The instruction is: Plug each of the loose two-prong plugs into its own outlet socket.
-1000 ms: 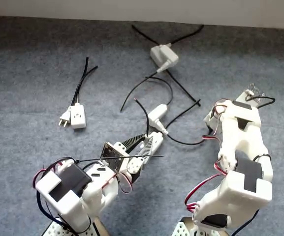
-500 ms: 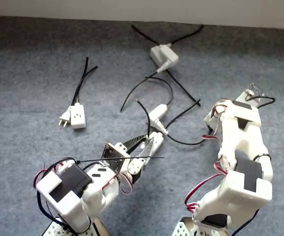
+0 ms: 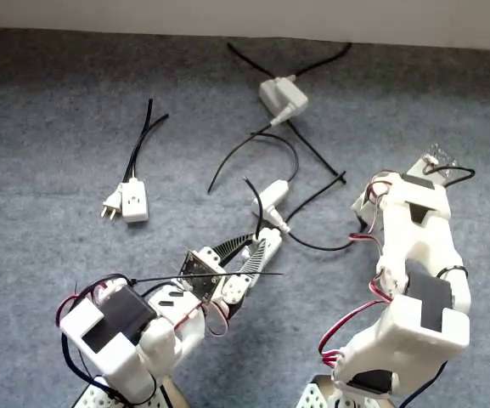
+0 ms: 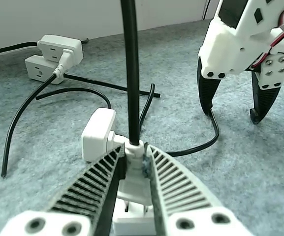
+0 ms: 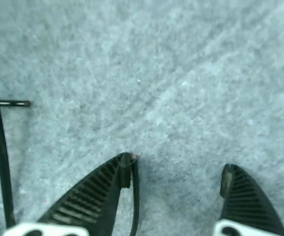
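My left gripper [image 4: 134,152] is shut on a white two-prong plug [image 4: 132,187], whose black cord [image 4: 130,73] rises straight up between the fingers. A white outlet socket [image 4: 98,132] lies on the carpet just ahead of the plug, close to touching it. From above, the left gripper [image 3: 260,242] is just below that socket [image 3: 272,197]. My right gripper [image 5: 177,172] is open over bare carpet, with a thin black cord by one finger. It also appears in the left wrist view as the right gripper [image 4: 233,101], beside the socket's cord.
A second socket [image 3: 135,200] lies at the left with a loose plug [image 3: 109,206] beside it. At the back, another socket [image 3: 272,90] has a plug [image 3: 292,110] seated in it. Black cords [image 3: 312,153] cross the grey carpet between the arms.
The left gripper has kept the held plug in place. The plug's cord has swung a little to the right. The right arm has stayed put.
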